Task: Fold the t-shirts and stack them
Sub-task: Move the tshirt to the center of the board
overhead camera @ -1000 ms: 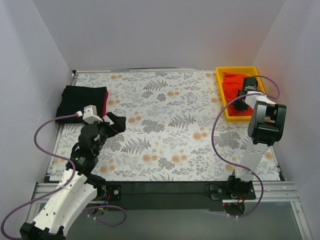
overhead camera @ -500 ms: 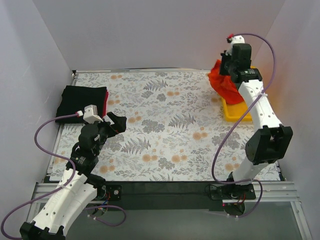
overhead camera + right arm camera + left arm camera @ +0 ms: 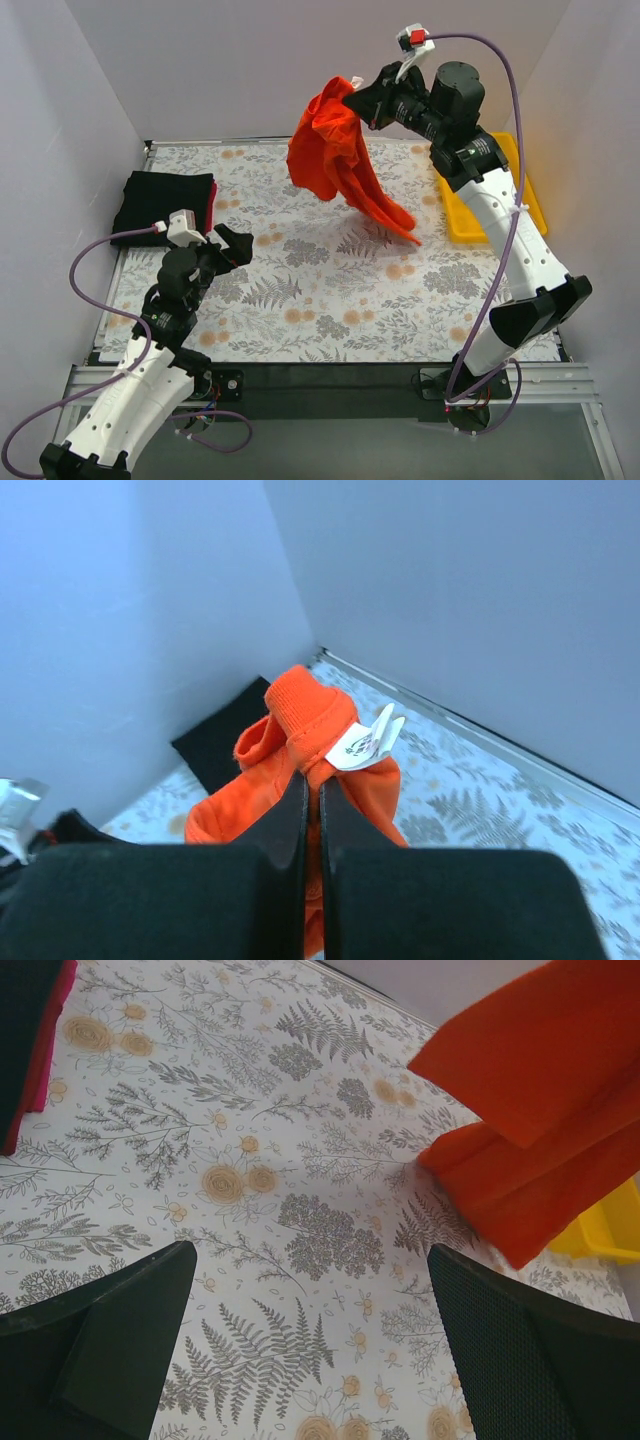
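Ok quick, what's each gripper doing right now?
Left gripper: open, holding nothing.
Right gripper: closed on the orange shirt, holding it up in the air.

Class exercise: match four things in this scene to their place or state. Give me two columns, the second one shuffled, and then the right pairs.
Column one
1. orange-red t-shirt
2. folded black t-shirt
3. yellow tray
4. left tool

Column two
A. at the far right edge of the table
B. open, above the table
C. hanging in the air from the shut right tool
D. lying at the table's far left

Pairs: 1-C, 2-D, 3-A, 4-B
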